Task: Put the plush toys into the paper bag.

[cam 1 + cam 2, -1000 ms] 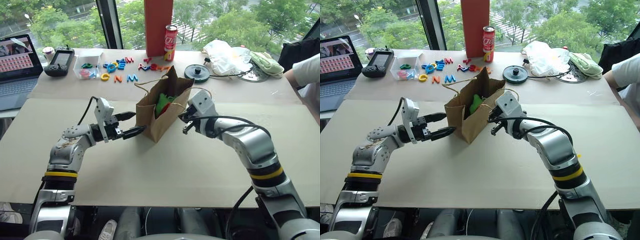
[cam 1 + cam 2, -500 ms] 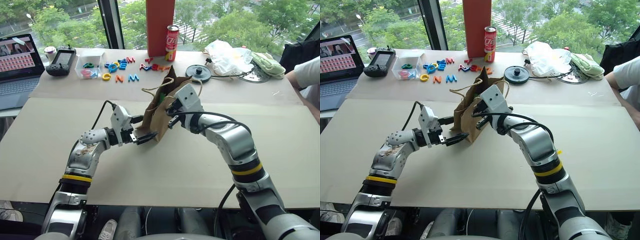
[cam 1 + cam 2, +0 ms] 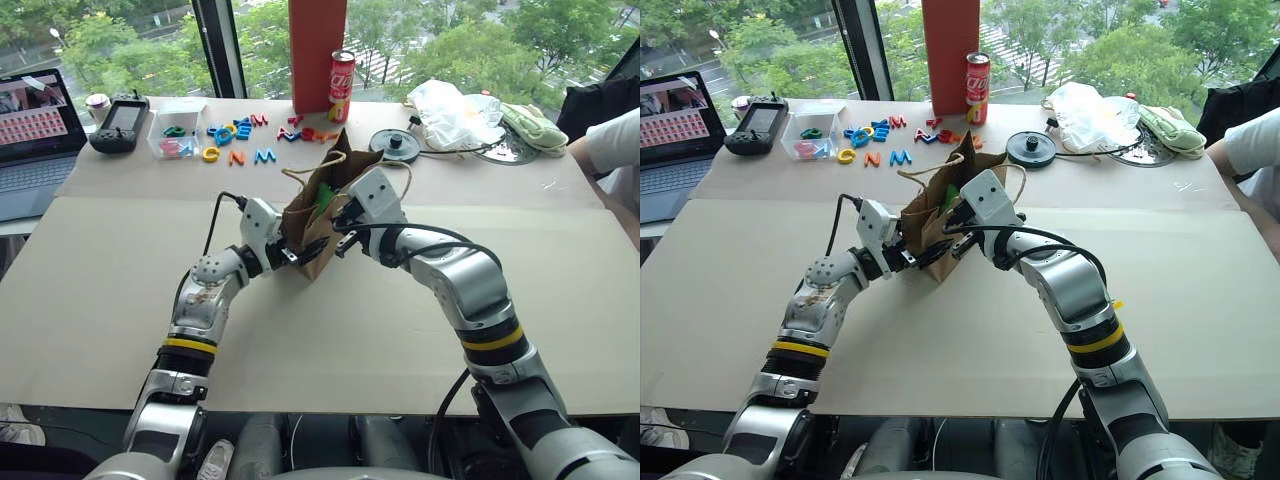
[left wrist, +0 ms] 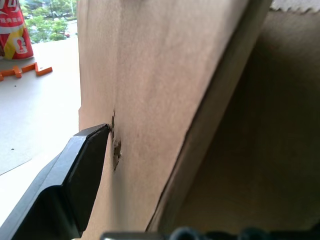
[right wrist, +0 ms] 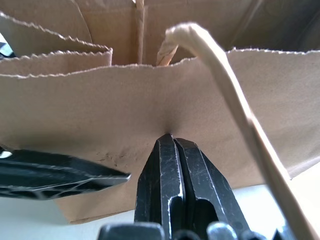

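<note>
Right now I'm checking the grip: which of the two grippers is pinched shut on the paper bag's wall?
The right gripper: its fingers are closed together on the paper bag wall below the rim. The left gripper has a finger against the bag's side, jaws apart.

A pale table stands against a big window, daylight and green trees outside. A dark window post rises at the far edge, with a red-orange column beside it. A seam crosses the table from side to side. A laptop sits at the far left corner.
</note>
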